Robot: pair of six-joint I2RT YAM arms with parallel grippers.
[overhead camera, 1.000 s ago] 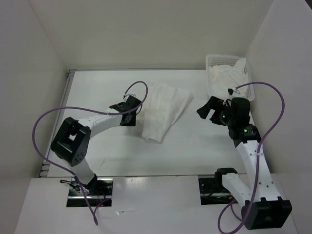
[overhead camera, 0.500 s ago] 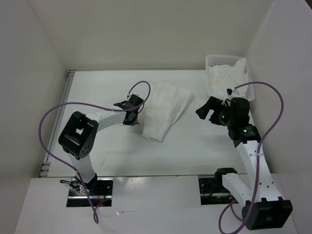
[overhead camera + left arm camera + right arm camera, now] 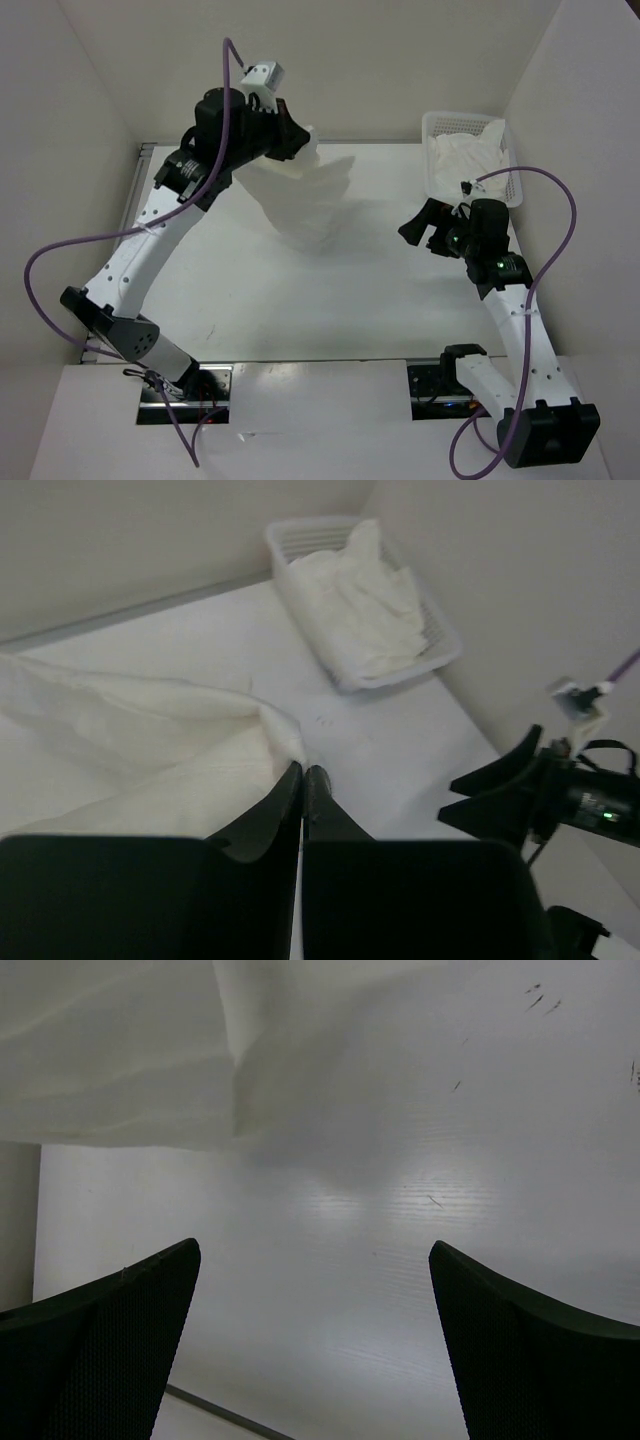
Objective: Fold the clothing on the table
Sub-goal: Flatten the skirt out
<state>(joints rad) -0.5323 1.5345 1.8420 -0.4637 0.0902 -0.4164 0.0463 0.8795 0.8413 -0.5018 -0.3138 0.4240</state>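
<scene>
Jaws of left gripper [image 3: 303, 772] pinch thin, pleated white clothing [image 3: 302, 200] — draped limp.

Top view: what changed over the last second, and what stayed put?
The left gripper closed on the clothing's edge and rose toward the far wall, pulling the clothing up off its flat spread so it hangs from the jaws. The right gripper stayed open in place over the table; the basket did not move.
</scene>
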